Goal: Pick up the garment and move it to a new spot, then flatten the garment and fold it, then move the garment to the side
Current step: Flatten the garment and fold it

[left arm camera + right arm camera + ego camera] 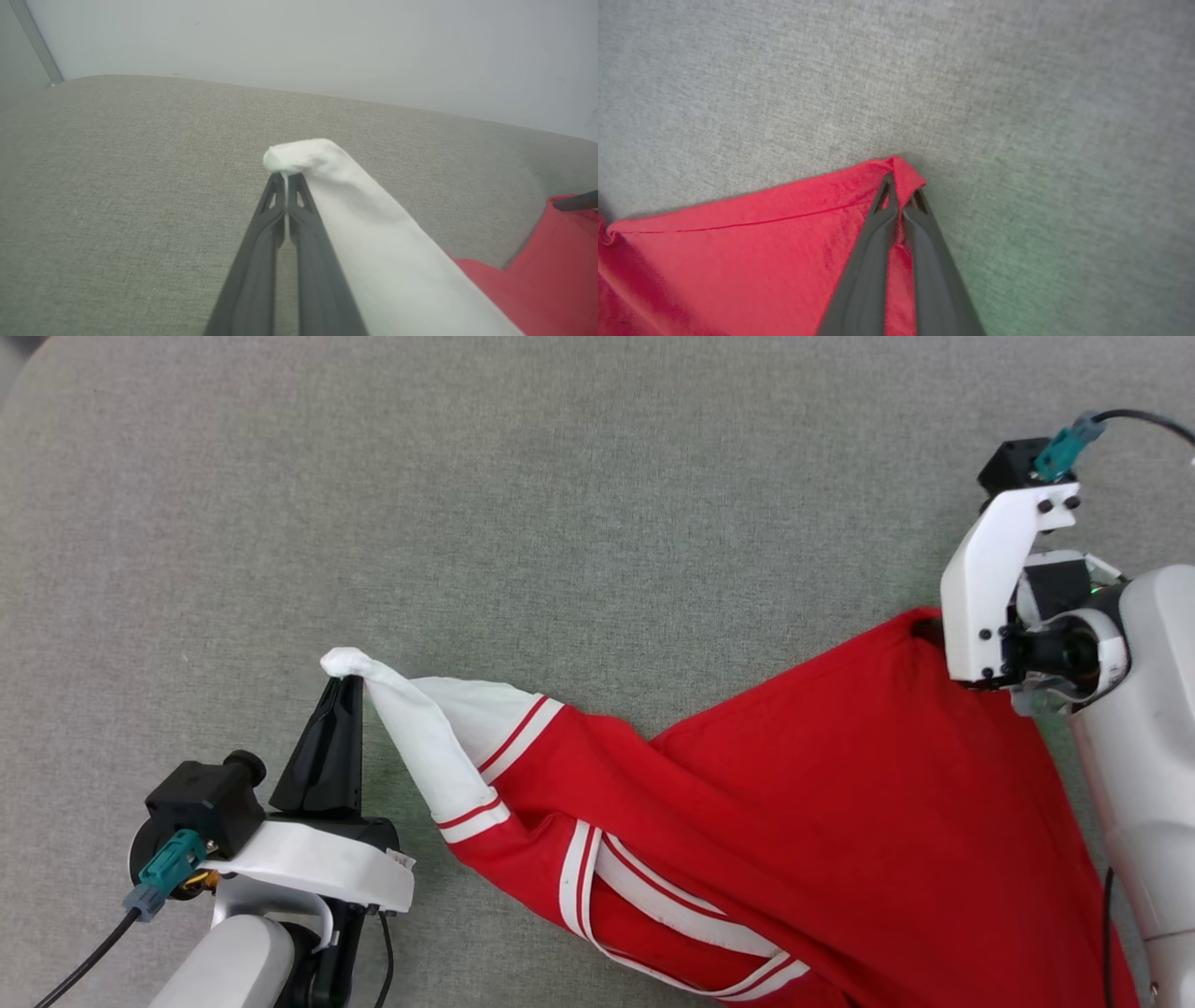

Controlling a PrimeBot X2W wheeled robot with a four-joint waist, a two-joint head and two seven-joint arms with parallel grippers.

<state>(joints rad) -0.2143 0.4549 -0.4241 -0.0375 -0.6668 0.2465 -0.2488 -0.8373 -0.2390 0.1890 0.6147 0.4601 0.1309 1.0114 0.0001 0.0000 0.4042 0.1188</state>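
Red — one garment (822,784), clamped by left gripper (285,177) and right gripper (901,189).

The place looks like a bare indoor test room or lab, though that cannot be settled. A wide grey woven-fabric surface (560,476) with a rounded far edge stands against a plain pale wall (327,42), evenly lit.

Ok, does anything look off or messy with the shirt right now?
Yes, the shirt is twisted, not flat: the left gripper pinches the tip of a white sleeve, the right gripper a red corner, and the cloth folds over itself between them.
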